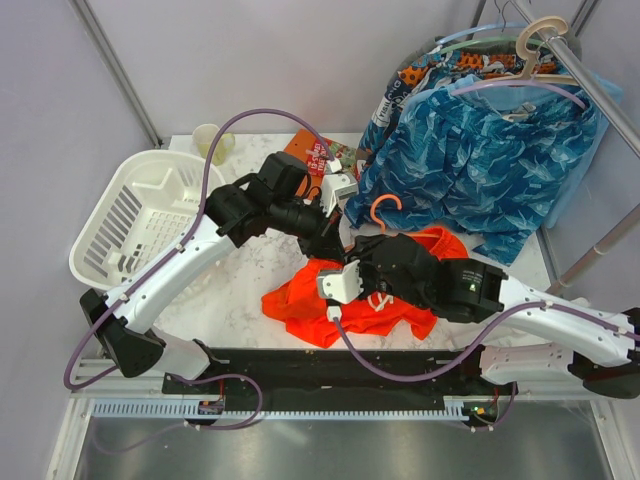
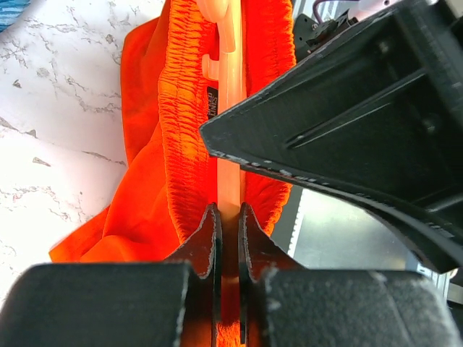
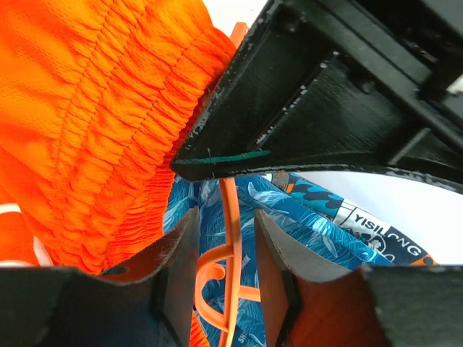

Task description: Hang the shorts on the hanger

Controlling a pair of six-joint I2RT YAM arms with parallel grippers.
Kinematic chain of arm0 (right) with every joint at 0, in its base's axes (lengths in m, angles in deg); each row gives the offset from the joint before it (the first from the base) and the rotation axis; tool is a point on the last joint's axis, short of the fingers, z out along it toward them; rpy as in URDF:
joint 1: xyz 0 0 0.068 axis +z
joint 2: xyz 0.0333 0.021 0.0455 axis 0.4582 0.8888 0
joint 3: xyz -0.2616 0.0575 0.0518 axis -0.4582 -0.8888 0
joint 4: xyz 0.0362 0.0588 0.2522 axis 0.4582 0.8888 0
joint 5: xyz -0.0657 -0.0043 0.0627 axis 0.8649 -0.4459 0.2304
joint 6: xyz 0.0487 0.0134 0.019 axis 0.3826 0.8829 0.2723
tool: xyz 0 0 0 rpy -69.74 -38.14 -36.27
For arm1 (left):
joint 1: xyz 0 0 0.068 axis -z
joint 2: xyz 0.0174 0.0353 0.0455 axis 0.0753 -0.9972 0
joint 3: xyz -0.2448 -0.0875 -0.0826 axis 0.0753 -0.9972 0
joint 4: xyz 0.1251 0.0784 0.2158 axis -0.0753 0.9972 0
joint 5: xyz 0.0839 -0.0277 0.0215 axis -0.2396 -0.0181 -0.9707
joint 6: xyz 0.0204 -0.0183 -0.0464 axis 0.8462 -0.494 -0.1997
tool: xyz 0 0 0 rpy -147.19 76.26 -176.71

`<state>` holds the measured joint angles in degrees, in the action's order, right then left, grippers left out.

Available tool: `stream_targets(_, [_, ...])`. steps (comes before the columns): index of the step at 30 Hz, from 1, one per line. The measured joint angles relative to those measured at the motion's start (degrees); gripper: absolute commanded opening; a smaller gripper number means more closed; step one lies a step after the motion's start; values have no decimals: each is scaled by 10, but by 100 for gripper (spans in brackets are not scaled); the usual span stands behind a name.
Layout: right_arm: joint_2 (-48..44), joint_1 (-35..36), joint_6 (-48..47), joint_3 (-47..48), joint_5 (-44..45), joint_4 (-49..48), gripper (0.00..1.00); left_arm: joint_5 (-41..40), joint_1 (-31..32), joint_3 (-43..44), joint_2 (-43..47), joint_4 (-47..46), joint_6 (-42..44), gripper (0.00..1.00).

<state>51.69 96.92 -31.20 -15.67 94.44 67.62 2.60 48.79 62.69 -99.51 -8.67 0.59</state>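
Observation:
The orange-red shorts (image 1: 300, 300) hang bunched over the marble table in front of the arms. The orange hanger's hook (image 1: 384, 208) sticks up just behind them. My left gripper (image 1: 328, 238) is shut on the hanger's bar (image 2: 230, 108), and the shorts' gathered waistband (image 2: 181, 108) lies on both sides of the bar. My right gripper (image 1: 347, 265) is close by, over the shorts. In the right wrist view its jaws (image 3: 226, 217) are open, with the hanger's thin bar (image 3: 235, 260) between them and untouched. The shorts' waistband (image 3: 87, 123) is at the left.
A blue patterned garment (image 1: 470, 170) hangs from a rail (image 1: 590, 75) at the back right, with pale blue and beige hangers. A white basket (image 1: 140, 220) stands at the left. A cup (image 1: 213, 143) and a red packet (image 1: 305, 155) sit at the back.

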Motion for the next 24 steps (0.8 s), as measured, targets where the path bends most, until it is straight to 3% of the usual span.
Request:
stream_targets(3, [10, 2, 0, -1, 7, -5, 36, 2, 0, 0, 0, -3, -3, 2])
stream_targets(6, [22, 4, -3, -1, 12, -18, 14, 4, 0, 0, 0, -8, -7, 2])
stream_targets(7, [24, 5, -5, -1, 16, -26, 0, 5, 0, -1, 0, -7, -9, 2])
stream_targets(9, [24, 6, -14, -8, 23, -34, 0, 6, -2, -3, 0, -9, -10, 2])
stream_targets(12, [21, 9, -16, -14, 23, -34, 0, 16, -4, -13, 2, -11, -11, 23])
stream_targets(13, [20, 10, -17, -14, 23, -33, 0, 18, -4, -16, 4, -14, -12, 42])
stream_targets(14, [17, 10, -18, -14, 23, -33, 0, 21, -6, -18, 6, -17, -12, 51])
stream_targets(15, [13, 12, -19, -14, 25, -32, 0, 31, -11, -21, 9, -25, -19, 66])
stream_targets(18, [-5, 11, -27, -14, 39, -21, 0, 57, -33, -21, 29, -37, -31, 94])
stream_targets(19, [-13, 11, -33, -14, 47, -16, 0, 63, -42, -21, 36, -40, -33, 99])
stream_targets(24, [-57, 11, -69, -14, 85, 8, 0, 94, -105, -14, 74, -61, -45, 99])
